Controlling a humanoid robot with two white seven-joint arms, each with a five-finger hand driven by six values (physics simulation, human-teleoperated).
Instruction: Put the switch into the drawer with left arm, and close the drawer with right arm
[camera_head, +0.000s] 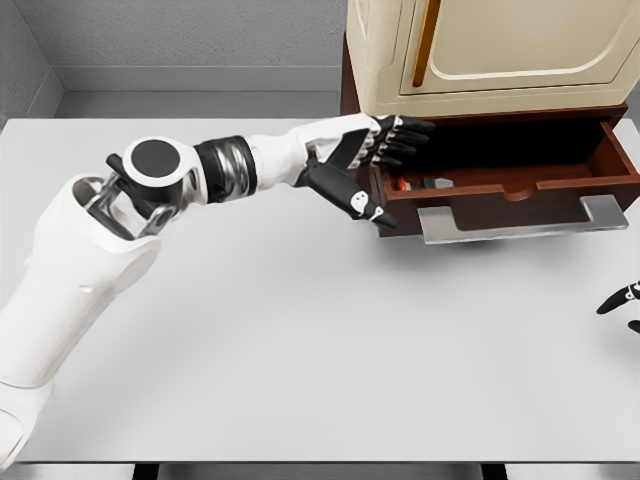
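My left hand (375, 150) hangs open at the open drawer (510, 190) mouth. The cabinet (480, 50) overhangs just above my fingers. Below and behind me, the white table (300, 330) lies bare.

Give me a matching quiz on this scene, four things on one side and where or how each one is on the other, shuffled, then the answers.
Things:
1. left hand
2. right hand
3. switch
4. drawer

Places or states:
A. pulled open under the cream cabinet
B. lying inside the drawer, near its left end
C. fingers spread, at the drawer's left end, holding nothing
D. only dark fingertips showing at the picture's right edge, over the table

Pairs: 1-C, 2-D, 3-B, 4-A
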